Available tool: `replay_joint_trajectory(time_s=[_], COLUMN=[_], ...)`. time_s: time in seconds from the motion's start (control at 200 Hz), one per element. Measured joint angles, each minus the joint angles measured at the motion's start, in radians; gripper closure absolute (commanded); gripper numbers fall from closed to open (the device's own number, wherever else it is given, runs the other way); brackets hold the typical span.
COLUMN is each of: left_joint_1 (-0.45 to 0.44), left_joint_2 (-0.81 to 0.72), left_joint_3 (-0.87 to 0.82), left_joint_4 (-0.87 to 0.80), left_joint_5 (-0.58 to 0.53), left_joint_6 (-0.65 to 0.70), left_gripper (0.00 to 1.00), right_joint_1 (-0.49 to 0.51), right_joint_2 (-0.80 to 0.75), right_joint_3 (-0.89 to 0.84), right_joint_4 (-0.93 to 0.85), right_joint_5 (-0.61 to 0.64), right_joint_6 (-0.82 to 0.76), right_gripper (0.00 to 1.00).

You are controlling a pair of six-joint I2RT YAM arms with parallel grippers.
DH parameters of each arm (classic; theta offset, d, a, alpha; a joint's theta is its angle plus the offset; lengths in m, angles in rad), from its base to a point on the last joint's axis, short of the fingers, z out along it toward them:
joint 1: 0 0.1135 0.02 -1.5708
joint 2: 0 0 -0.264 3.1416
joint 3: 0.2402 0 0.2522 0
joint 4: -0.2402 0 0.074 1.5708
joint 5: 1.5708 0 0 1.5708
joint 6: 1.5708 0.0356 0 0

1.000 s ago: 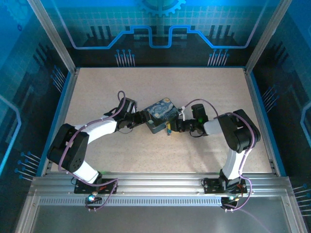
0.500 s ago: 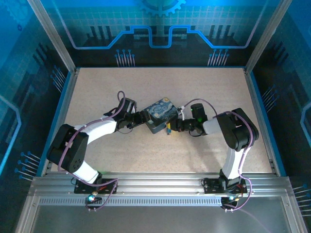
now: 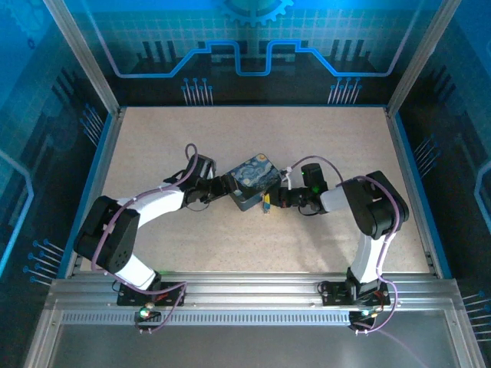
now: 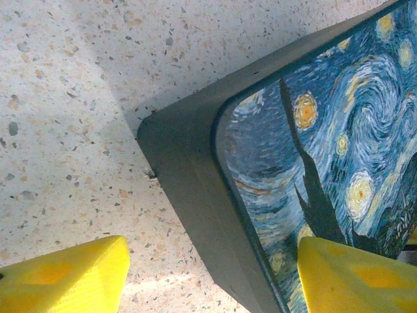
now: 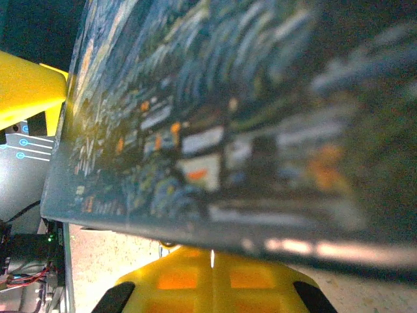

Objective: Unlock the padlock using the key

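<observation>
Top external: padlock (image 3: 265, 204) direction too small to tell.

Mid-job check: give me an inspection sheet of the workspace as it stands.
Surface: speckled beige table.
Job's things: padlock and key too small to make out; blue painted tin mid-table.
Clutter: nothing seen.
Grippers: left pincer open, astride the tin's corner; right pincer shut, close against the tin's side.
Cables: purple cables run along both arms.
Surroundings: blue panel walls, metal frame.
</observation>
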Motion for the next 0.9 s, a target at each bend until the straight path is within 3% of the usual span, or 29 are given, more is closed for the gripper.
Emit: replay_joint_trajectory(time_s=[0.9], left_joint_1=[0.000], left_joint_2=[0.000], left_joint_3=[0.000], left_joint_4=[0.000], left_joint_5=[0.000], left_joint_6=[0.000], left_gripper=[0.29], right_joint_1=[0.000], right_joint_2=[-0.083], right_joint_3=[-0.065], right_joint_4=[0.063], right_joint_5=[0.180], right_joint_6=[0.247], right_gripper=[1.00])
